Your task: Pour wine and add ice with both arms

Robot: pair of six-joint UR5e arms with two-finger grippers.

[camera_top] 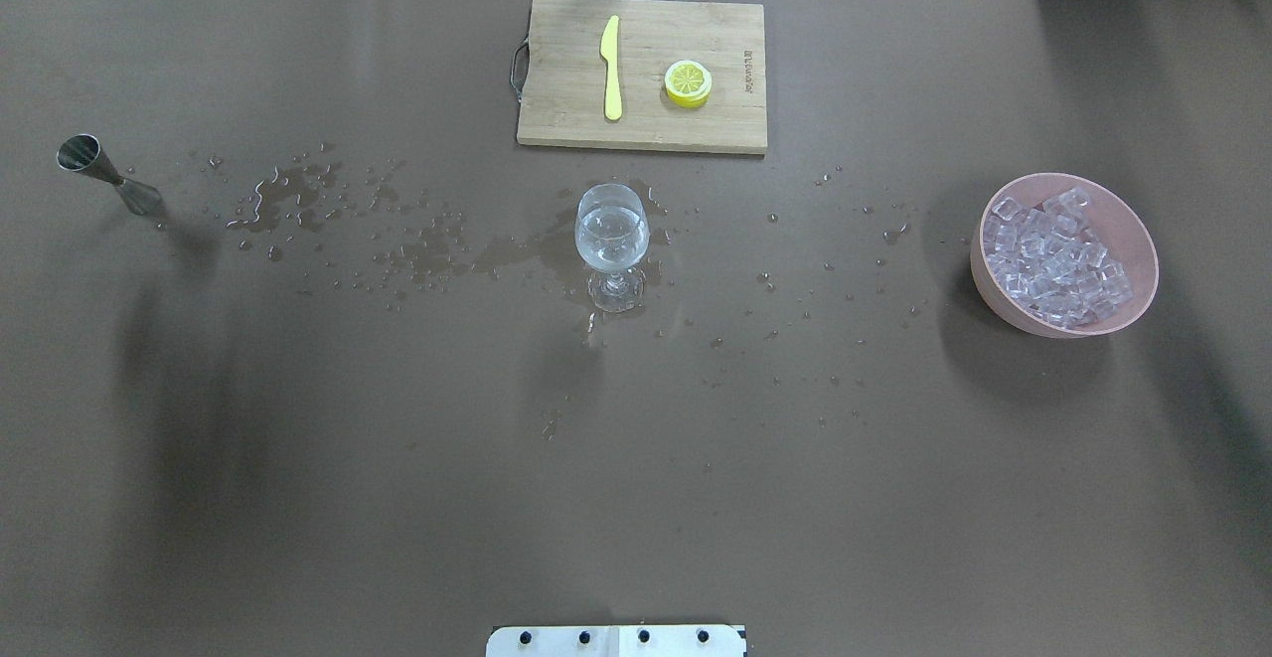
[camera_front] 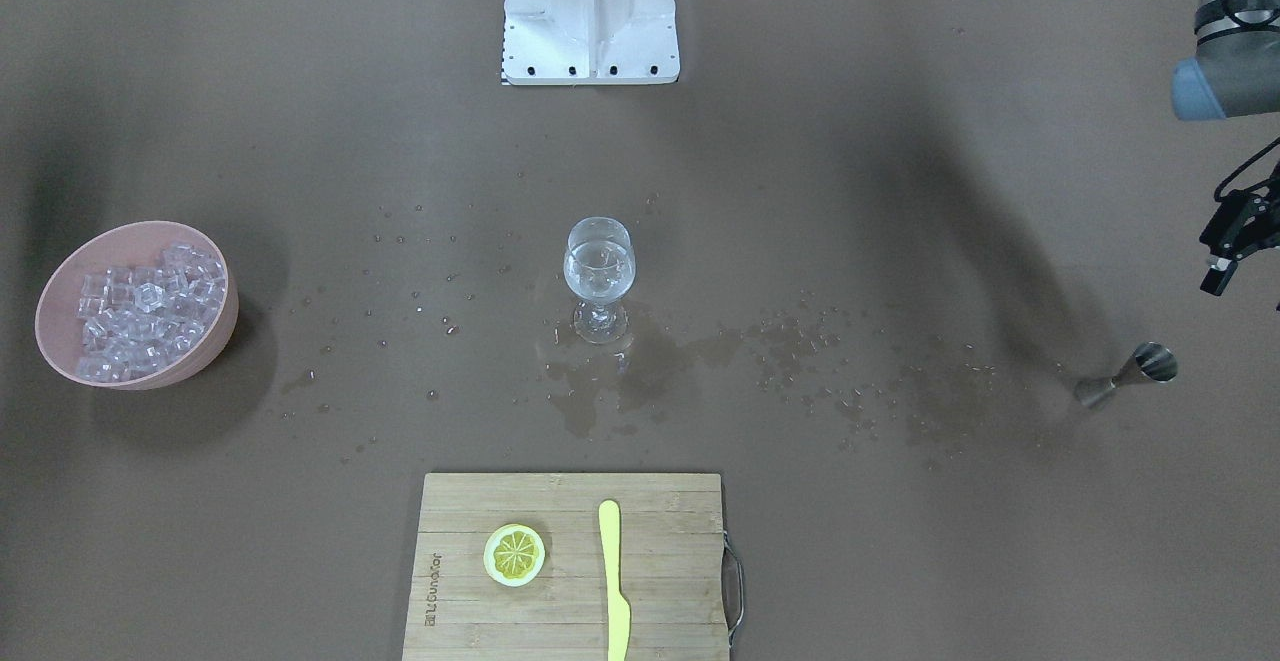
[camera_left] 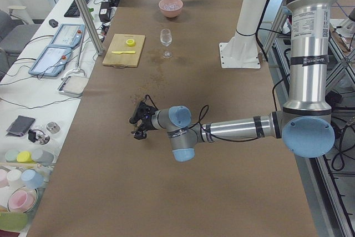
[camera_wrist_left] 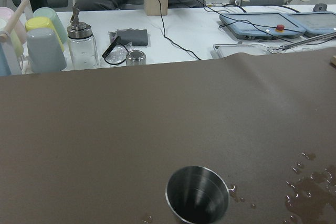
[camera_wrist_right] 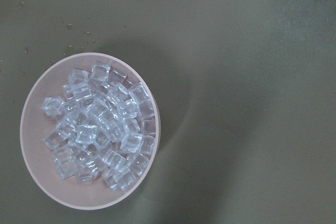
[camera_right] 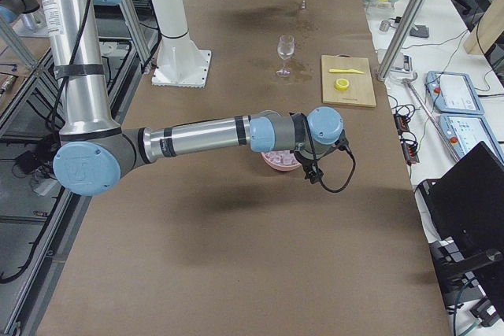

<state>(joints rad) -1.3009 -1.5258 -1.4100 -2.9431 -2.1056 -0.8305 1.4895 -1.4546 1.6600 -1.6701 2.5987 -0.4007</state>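
A stemmed wine glass (camera_front: 600,271) stands mid-table with a small amount of clear wine in it; it also shows in the overhead view (camera_top: 612,235). A steel jigger (camera_front: 1130,373) stands upright at the table's end. My left gripper (camera_front: 1225,261) hovers beside and above the jigger, empty, its fingers apart in the exterior left view (camera_left: 137,126). The left wrist view looks down into the jigger (camera_wrist_left: 198,192). A pink bowl (camera_front: 215,341) holds many ice cubes (camera_front: 145,311). My right gripper (camera_right: 313,175) hangs over the bowl; I cannot tell whether it is open. The ice (camera_wrist_right: 100,129) shows in the right wrist view.
A wooden cutting board (camera_front: 660,581) carries a lemon slice (camera_front: 515,554) and a yellow knife (camera_front: 612,581). Spilled drops and puddles (camera_front: 650,371) spread from the glass toward the jigger. The white base (camera_front: 590,11) stands behind the glass.
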